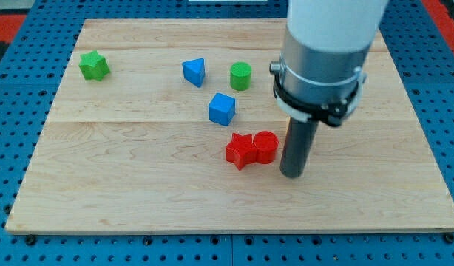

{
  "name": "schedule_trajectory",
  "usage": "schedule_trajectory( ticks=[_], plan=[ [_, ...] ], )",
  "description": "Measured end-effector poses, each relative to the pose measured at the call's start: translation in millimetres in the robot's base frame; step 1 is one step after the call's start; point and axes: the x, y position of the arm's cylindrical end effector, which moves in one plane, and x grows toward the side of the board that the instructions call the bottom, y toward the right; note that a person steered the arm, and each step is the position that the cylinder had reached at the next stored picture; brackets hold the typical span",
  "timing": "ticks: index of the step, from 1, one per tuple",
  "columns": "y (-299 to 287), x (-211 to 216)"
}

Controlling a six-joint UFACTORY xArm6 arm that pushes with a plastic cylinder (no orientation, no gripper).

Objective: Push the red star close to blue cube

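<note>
My tip [293, 174] bare rod, grasping nothing, just right of red cylinder [266, 146] (touching red star [241, 151]). Star 1 step below-right of blue cube [222, 108]; needed push: up-left, cylinder between.

Pale wooden board [138, 199] on blue perforated surface [12, 148]; red patches, possibly matting, at top corners [12, 18]
</note>
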Motion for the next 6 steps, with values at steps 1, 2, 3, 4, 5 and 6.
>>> schedule_trajectory(
  ticks=[1, 2, 3, 4, 5, 6],
  plan=[
    [-21.7, 12.6],
    [-60.6, -30.1],
    [-85.7, -40.4],
    [-88.7, -24.5],
    [-178.9, -33.5],
    [-277.2, -80.7]
  ],
)
